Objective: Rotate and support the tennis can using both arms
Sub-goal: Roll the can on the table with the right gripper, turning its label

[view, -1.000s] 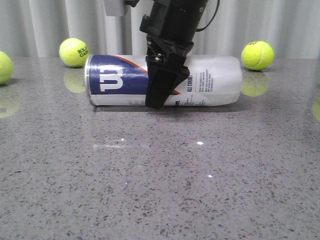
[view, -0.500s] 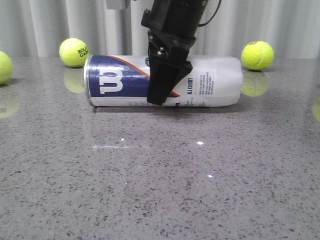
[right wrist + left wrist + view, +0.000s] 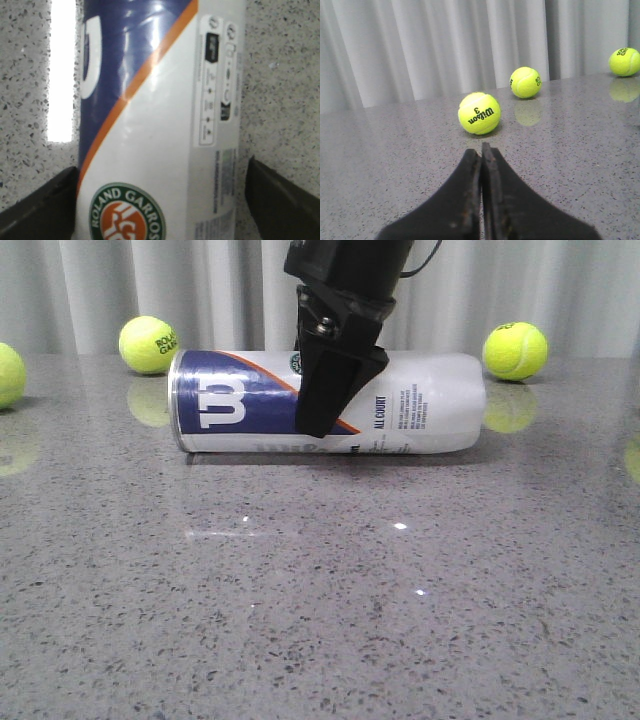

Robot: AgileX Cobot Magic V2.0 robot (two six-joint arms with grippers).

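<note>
The tennis can (image 3: 240,400) lies on its side on the grey table (image 3: 320,600), with the navy "W" end to the left and the white end to the right. My right gripper (image 3: 318,425) comes down from above over the can's middle, and one black finger hangs in front of the label. In the right wrist view the can (image 3: 160,100) fills the space between the two spread fingers (image 3: 45,205), with a thin gap on one side. My left gripper (image 3: 481,147) is shut and empty, low over the table and away from the can.
Tennis balls lie behind the can at the left (image 3: 148,344) and right (image 3: 515,350), and another sits at the far left edge (image 3: 5,375). Three balls (image 3: 479,113) (image 3: 525,82) (image 3: 624,61) lie ahead of the left gripper. A curtain backs the table.
My right gripper has risen a little over the can, so its finger tip now sits higher on the label. The can still lies in the same place.
</note>
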